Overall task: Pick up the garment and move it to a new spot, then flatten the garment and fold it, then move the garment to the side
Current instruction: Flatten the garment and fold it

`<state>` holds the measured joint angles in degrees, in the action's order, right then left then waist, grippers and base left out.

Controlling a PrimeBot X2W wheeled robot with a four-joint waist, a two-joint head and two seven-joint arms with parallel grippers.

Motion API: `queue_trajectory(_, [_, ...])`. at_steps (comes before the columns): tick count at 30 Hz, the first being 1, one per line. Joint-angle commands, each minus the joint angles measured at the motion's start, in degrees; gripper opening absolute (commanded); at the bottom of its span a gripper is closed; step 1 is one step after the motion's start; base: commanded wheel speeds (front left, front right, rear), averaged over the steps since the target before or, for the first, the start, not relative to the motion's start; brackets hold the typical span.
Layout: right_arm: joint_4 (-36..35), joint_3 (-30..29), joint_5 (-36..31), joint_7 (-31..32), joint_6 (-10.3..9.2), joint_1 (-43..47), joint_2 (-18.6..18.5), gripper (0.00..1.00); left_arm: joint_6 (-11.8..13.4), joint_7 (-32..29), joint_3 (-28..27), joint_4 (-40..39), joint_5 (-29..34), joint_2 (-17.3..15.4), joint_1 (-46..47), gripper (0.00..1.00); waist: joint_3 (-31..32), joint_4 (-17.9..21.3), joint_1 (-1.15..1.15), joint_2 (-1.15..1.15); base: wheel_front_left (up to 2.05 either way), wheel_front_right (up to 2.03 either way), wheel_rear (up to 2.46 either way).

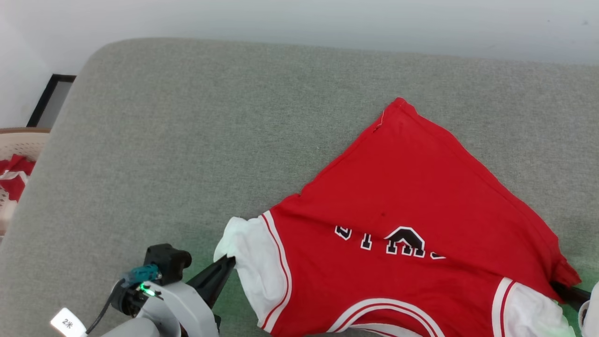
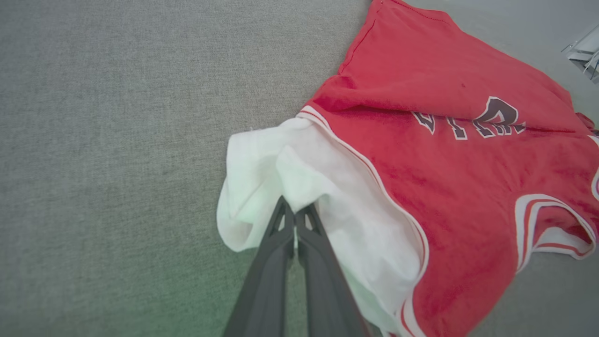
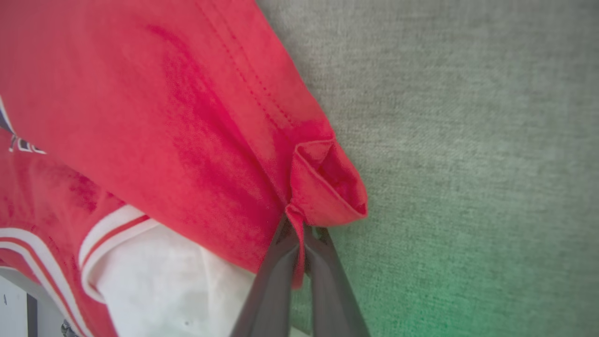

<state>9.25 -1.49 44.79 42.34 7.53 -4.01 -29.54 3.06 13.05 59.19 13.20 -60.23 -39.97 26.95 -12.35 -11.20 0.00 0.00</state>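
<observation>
From the head: red garment [image 1: 398, 210] lying crooked on the grey cushion [image 1: 187, 117], stretched between the two sets of jaws, chest letters [image 1: 398, 241] half hidden under a fold. At the white sleeve [image 1: 252, 267], left gripper [image 1: 229, 262] pressed shut, cloth right at the tips. On the other side, right gripper [image 1: 564, 290] poking in under the red edge, mostly covered. Far off past the left jaws, a basket [image 1: 21, 140] with another red cloth [image 1: 14, 175] inside.

From the left wrist: jaws squeezed tight, pinching just a little bit of sleeve at the very tips. White cloth bunched up just past the tips, red body farther out and off to one side. Only a tiny bite, so likely to slip out with a hard or fast tug.

From the right wrist: jaws shut on a thin strip of the red hem corner [image 3: 327, 187], curled over just above the tips. Also a skinny pinch, easy to lose.

Worries from here:
- Pulling harder on one side than the other, leaving the shirt twisted.
- Losing one corner and dropping half into a heap.
- Lifting too low and dragging cloth over the fuzzy cushion, making new wrinkles.
- Fold over the letters not opening unless stretched out flat.
</observation>
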Motion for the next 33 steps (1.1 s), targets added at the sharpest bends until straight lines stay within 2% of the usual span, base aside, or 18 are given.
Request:
queue_trajectory(1, [2.2,0.8,-1.2,0.8,-0.08,3.0,1.5,0.00,0.4,-0.1,-0.2,-0.3,-0.2,-0.2,-0.4,0.00,-0.1,0.2,0.00,0.00,0.00,0.00,0.00])
queue_trajectory(6, [4.9,0.9,-2.5,0.3,-0.14,4.4,3.7,0.00,0.6,-0.1,-0.1,-0.7,-0.2,-0.2,-0.3,0.00,-0.3,0.6,0.00,0.00,0.00,0.00,0.00])
queue_trajectory(12, [7.6,1.7,-4.6,-1.0,-0.44,4.2,3.6,0.00,0.8,-0.1,-0.1,-0.8,-0.3,-0.2,-0.5,0.00,-0.2,0.8,0.00,0.00,0.00,0.00,0.00])
queue_trajectory(14, [8.2,1.4,-4.7,-1.3,-0.49,3.7,3.7,0.09,0.9,0.0,-0.2,-0.9,-0.6,-0.2,-0.6,0.00,-0.1,0.9,0.00,0.00,0.00,0.00,0.00])
queue_trajectory(15, [8.2,1.3,-4.6,-1.6,-0.49,3.4,3.7,0.24,1.0,0.0,-0.3,-1.0,-0.7,-0.2,-0.7,0.00,-0.1,1.0,0.00,0.00,0.00,0.00,0.00])
queue_trajectory(16, [8.1,1.3,-4.6,-1.8,-0.50,3.1,3.5,0.47,1.0,0.0,-0.3,-1.0,-0.7,-0.2,-0.7,0.00,0.0,1.0,0.00,0.00,0.00,0.00,0.00])
queue_trajectory(17, [7.9,1.4,-5.0,-1.7,-0.50,2.9,3.1,0.94,1.1,0.1,-0.4,-1.1,-0.8,-0.3,-0.8,0.00,0.1,1.1,0.00,0.00,0.00,0.00,0.00])
queue_trajectory(18, [7.7,1.3,-4.9,-1.2,-0.50,2.8,2.9,1.00,1.2,0.1,-0.4,-1.2,-0.8,-0.4,-0.9,0.00,0.1,1.2,0.00,0.00,0.00,0.00,0.00])
queue_trajectory(25, [2.9,0.4,-5.7,2.0,-0.50,0.6,0.6,1.00,1.6,0.2,-0.5,-1.9,-1.1,-0.7,-1.3,0.00,0.4,1.7,0.00,0.00,0.00,0.00,0.00])
queue_trajectory(33, [-9.7,-2.3,-6.8,5.5,-0.06,-3.2,-0.9,1.00,2.0,-0.1,-0.2,-2.9,-0.4,-0.1,-0.8,0.00,-0.1,0.3,0.00,0.00,0.00,0.00,0.00])
